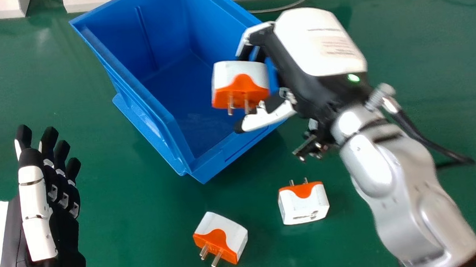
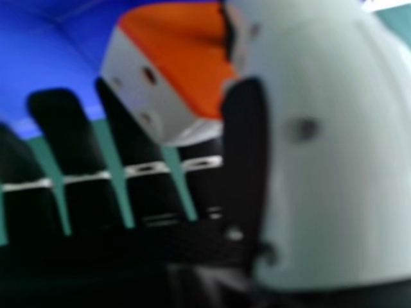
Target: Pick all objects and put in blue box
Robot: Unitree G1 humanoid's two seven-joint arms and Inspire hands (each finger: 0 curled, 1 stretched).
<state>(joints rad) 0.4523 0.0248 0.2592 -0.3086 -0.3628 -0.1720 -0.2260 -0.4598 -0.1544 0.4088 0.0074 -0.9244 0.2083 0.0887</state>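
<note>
Head view: held adapter (image 1: 240, 82) seemingly over box (image 1: 145, 111) opening, near rim.

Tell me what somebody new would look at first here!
Probably the big, bright blue box at the top middle of the head view. Next, the robot's right hand, pinching an orange-and-white plug by the box's right side. Then two more plugs like it, lying on the green table nearer the robot.

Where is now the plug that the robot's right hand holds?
In the head view, the plug is at upper middle, in the right hand, seen over the right part of the blue box.
</note>
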